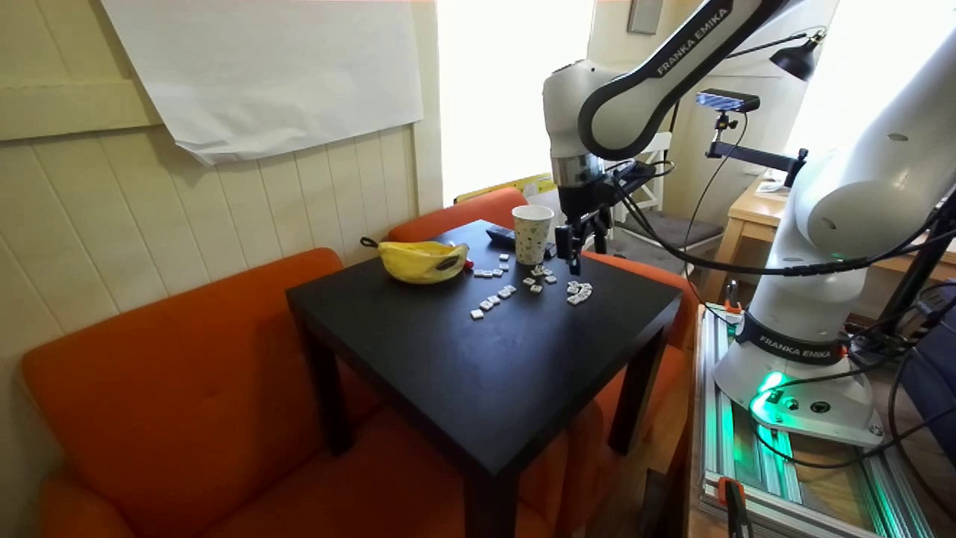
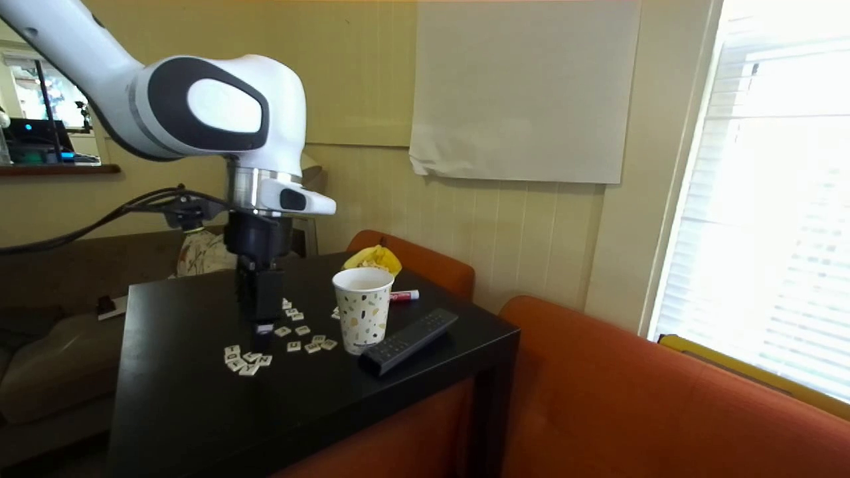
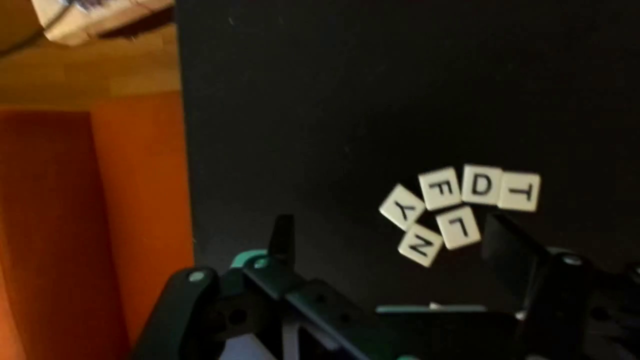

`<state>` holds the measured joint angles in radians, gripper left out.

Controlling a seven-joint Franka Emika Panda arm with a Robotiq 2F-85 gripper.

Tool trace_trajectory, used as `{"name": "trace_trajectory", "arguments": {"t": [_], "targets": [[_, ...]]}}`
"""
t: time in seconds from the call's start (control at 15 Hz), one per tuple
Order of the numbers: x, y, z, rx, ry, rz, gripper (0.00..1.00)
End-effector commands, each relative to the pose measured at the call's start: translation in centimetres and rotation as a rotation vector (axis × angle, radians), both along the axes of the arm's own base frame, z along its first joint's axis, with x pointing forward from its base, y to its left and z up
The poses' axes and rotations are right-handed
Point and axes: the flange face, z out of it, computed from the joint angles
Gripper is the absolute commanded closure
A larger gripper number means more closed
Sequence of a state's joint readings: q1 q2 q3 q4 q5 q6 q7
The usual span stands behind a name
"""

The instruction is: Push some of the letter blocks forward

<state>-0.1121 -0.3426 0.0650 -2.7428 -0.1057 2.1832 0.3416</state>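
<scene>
Small white letter blocks lie scattered on the black table. A tight cluster of letter blocks (image 1: 579,292) is nearest the robot base, and the same cluster of letter blocks (image 2: 247,360) shows in an exterior view. In the wrist view a block marked N (image 3: 421,245), an L block (image 3: 458,228) and several others sit face up within the span of the jaws, beyond the fingertips. My gripper (image 3: 390,220) is open, with its fingers wide apart and holding nothing. Pointing down, the gripper (image 1: 588,260) hangs close over the table by the cluster; its exact height is unclear.
A speckled paper cup (image 2: 363,312) stands on the table beside a dark remote (image 2: 412,340). Also there are a yellow banana-shaped thing (image 1: 420,261) and a red-and-white tube (image 2: 404,296). Orange seats (image 1: 194,403) surround the table (image 1: 478,388).
</scene>
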Motion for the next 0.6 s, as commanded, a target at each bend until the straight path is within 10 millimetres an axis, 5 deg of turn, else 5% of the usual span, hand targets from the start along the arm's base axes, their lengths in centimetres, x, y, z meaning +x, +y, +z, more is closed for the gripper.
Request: {"name": "trace_trajectory", "arguments": {"t": [0.0,0.53], "targets": [[-3.0,-0.1,0.9,-0.025,0.178,-0.001,0.32],[-2.7,1.4,-0.2,0.067,0.200,0.099,0.91]]}}
